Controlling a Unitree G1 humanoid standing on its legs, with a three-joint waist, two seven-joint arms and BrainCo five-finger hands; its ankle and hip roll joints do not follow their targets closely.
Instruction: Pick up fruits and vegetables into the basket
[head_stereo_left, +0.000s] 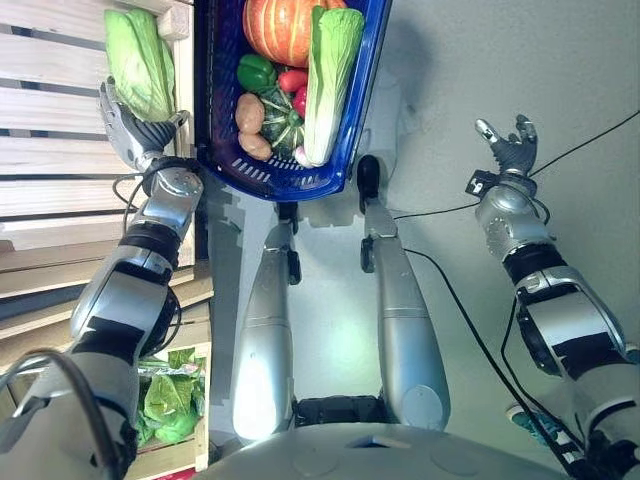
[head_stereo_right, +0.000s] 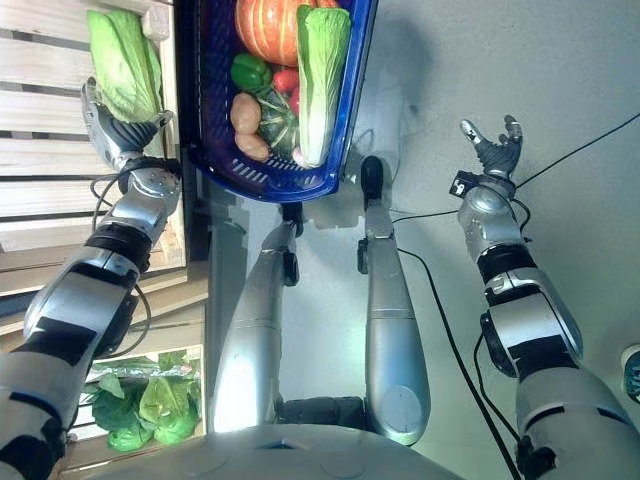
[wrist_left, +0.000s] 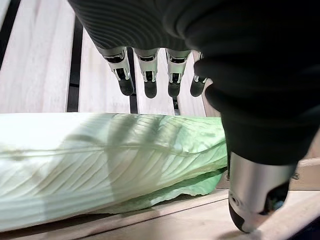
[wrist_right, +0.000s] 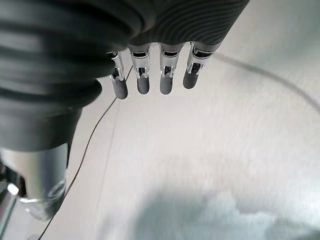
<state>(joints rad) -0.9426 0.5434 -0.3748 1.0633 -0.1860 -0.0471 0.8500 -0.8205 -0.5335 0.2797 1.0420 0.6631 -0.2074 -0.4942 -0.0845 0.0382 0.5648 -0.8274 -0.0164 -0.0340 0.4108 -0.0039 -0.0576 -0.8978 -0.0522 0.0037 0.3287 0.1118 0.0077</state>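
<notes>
A pale green cabbage (head_stereo_left: 140, 60) lies on a wooden slatted shelf (head_stereo_left: 50, 130) at the far left. My left hand (head_stereo_left: 135, 130) is open against its near end, the fingers (wrist_left: 145, 75) straight over the leaf (wrist_left: 100, 160) and the thumb (wrist_left: 255, 195) on the other side. Just right of it is the blue basket (head_stereo_left: 285, 185), which holds a pumpkin (head_stereo_left: 280, 30), a green pepper (head_stereo_left: 255, 72), a red pepper (head_stereo_left: 293, 80), a potato (head_stereo_left: 250, 112) and a long napa cabbage (head_stereo_left: 330, 75). My right hand (head_stereo_left: 512, 150) hangs open over the grey floor at the right, holding nothing.
A crate of leafy greens (head_stereo_left: 170, 400) sits low at the left, under the shelf. The shelf's edge runs close beside the basket's left wall. Grey floor (head_stereo_left: 520, 60) spreads out to the right of the basket.
</notes>
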